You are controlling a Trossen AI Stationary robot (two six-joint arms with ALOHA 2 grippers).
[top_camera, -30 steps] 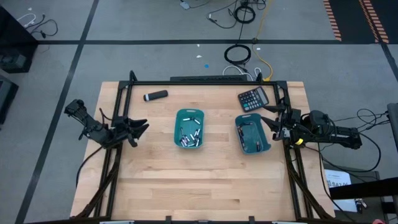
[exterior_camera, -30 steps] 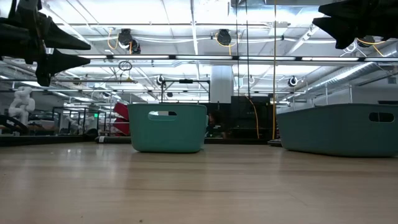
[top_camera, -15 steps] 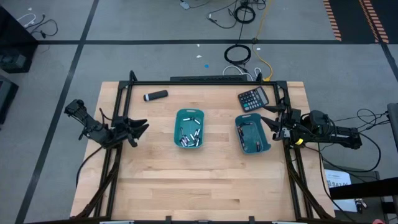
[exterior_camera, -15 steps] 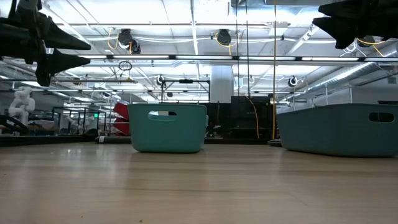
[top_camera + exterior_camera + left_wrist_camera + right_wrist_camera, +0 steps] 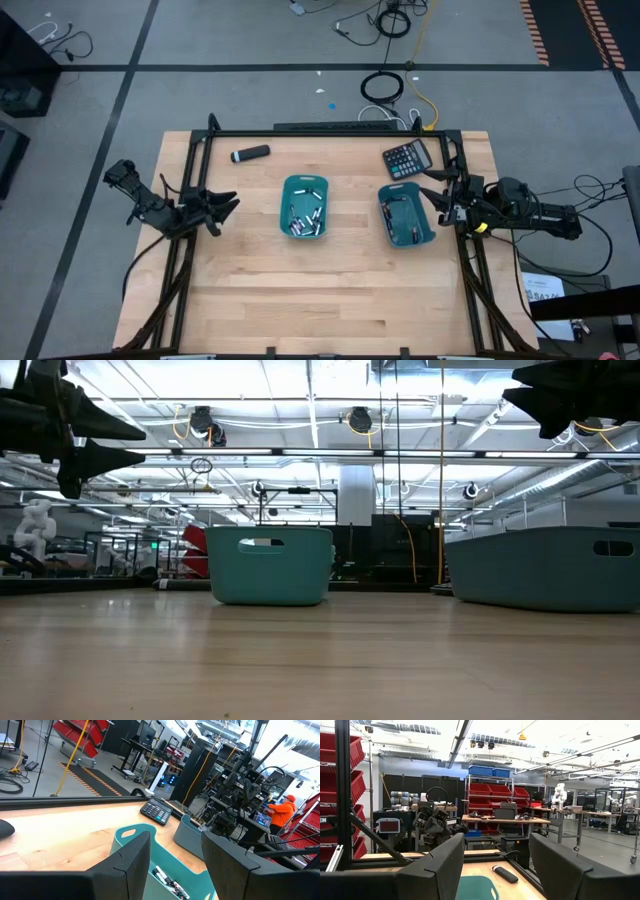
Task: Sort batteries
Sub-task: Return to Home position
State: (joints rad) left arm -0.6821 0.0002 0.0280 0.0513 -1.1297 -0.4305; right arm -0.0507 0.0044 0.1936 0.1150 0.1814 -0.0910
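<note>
The near half of the desk (image 5: 330,300) is bare wood. At mid-depth, the left pincer (image 5: 226,212) hangs at the desk's 9 o'clock edge with its fingers spread apart and nothing between them, aimed toward 3 o'clock. The right pincer (image 5: 436,200) hangs at the 3 o'clock edge, just beside the right bin (image 5: 400,187), fingers likewise apart and empty, aimed toward 9 o'clock. Between them stand two teal bins, both set lengthwise from 6 to 12 o'clock. The centre bin (image 5: 305,178) holds the batteries (image 5: 303,215), a loose jumble of silvery and dark cells lying flat. Most have their long axes roughly from 6 to 12 o'clock, while a few slant toward 1 or 2 o'clock. The right bin, turned slightly toward 11 o'clock, holds further batteries (image 5: 406,216), mostly dark, lying along the bin's length. Which end of any cell faces where cannot be told. Farther back, a dark calculator (image 5: 407,158) lies near the 1 o'clock corner, close behind the right bin. A black cylinder (image 5: 250,154) with a white tip lies toward 11 o'clock, its long axis running from 9 to 3 o'clock, white tip at 9.
</note>
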